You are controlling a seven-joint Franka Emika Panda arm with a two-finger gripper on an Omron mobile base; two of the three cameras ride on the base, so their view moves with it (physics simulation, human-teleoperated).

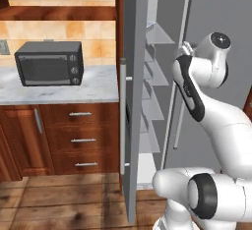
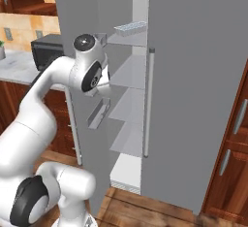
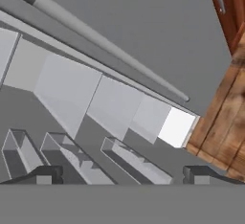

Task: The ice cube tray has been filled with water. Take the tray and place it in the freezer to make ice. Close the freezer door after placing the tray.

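My fingers (image 3: 122,174) stand wide and empty, so the tray is out of my hand. The ice cube tray (image 2: 130,27) rests on an upper shelf inside the freezer (image 2: 193,85). The freezer door (image 1: 132,101) hangs open; I judge closing it comes next.

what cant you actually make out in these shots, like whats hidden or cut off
- Water in the ice cube tray: right base view, tray on an upper freezer shelf, too small and edge-on to see its cells.
- Freezer door front with its panel: left base view, door stands open, edge-on.
- Gripper: base views, the arm's own wrist hides it; hand view shows the tips wide apart, holding nothing.
- Freezer top: cut off by the upper edge in both base views.
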